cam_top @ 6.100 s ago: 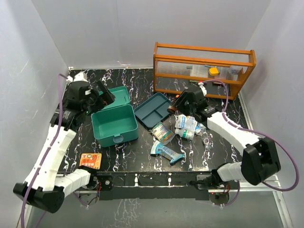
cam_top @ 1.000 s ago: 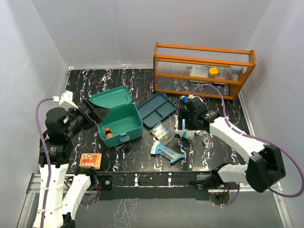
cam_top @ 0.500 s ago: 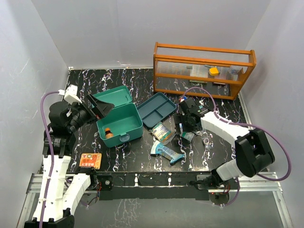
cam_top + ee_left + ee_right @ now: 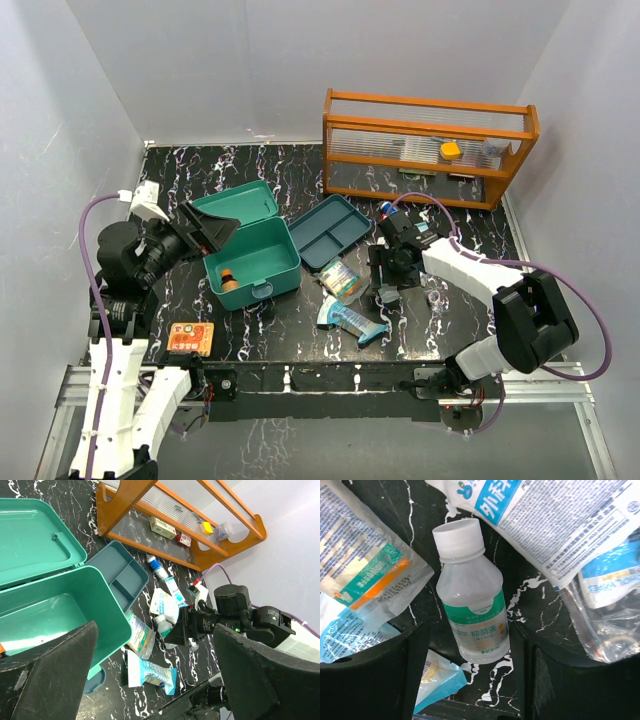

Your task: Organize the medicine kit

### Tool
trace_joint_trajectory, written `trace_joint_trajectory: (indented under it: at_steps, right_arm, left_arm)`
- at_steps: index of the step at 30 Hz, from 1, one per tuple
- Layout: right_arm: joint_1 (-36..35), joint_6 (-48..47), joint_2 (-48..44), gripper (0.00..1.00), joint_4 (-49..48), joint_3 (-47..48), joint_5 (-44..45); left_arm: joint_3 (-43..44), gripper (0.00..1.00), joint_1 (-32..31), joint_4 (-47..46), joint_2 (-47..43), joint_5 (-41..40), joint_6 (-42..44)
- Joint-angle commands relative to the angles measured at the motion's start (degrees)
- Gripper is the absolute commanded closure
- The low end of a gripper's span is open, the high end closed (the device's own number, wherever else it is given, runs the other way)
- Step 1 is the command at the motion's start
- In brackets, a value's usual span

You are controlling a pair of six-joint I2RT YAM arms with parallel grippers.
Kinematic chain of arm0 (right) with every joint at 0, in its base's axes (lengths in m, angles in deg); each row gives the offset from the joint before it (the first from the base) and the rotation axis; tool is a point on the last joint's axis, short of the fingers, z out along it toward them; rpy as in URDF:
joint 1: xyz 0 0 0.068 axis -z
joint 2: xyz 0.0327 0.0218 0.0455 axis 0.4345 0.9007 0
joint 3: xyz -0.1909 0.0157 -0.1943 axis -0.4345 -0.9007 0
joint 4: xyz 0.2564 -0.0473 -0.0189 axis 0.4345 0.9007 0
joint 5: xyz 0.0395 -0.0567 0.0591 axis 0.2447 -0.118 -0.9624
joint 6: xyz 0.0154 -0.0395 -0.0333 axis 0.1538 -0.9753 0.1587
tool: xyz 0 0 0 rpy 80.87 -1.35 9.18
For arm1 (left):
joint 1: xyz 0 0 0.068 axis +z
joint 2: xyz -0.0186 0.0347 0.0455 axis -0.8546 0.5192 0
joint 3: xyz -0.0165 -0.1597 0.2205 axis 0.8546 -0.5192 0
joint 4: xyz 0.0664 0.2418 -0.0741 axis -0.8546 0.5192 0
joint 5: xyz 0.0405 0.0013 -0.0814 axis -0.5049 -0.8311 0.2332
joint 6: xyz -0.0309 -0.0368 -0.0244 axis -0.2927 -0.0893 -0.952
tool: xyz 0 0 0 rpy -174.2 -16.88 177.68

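Note:
The teal medicine kit [image 4: 252, 250] stands open at centre left with its lid [image 4: 238, 204] back. A small orange item [image 4: 229, 279] lies inside. The teal insert tray [image 4: 330, 230] lies on the table to its right. My left gripper [image 4: 207, 228] is open and empty, above the kit's left side. In the left wrist view my left gripper [image 4: 155, 680] frames the kit [image 4: 50, 615] and the tray [image 4: 117, 572]. My right gripper [image 4: 385, 278] is open and low over a lying clear bottle [image 4: 472, 612] with a white cap and green label. In the right wrist view my right gripper [image 4: 470, 677] has one finger on each side of the bottle, with gaps.
An orange wooden rack [image 4: 425, 145] with small items stands at the back right. A blue-white pack [image 4: 350, 322] and an orange-teal sachet [image 4: 342, 280] lie left of the bottle. White packs [image 4: 560, 525] lie on its other side. An orange card [image 4: 191, 337] lies near the front left.
My right gripper has come down over the bottle. My left arm has shifted a little at the kit, and the orange item now lies inside it.

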Motion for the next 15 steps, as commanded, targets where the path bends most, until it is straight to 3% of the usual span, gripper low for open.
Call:
trace_joint_trajectory:
  at_steps: [1, 15]
  right_arm:
    - [0.1, 2.7, -1.2, 0.38, -2.9, 0.1, -2.9]
    - [0.0, 4.1, 1.1, 0.42, -6.2, -0.5, 0.2]
  left_arm:
    - [-0.3, 0.01, 0.1, -0.7, 0.6, 1.3, 1.7]
    - [-2.6, 0.01, 0.2, 0.7, 1.1, -0.7, 2.5]
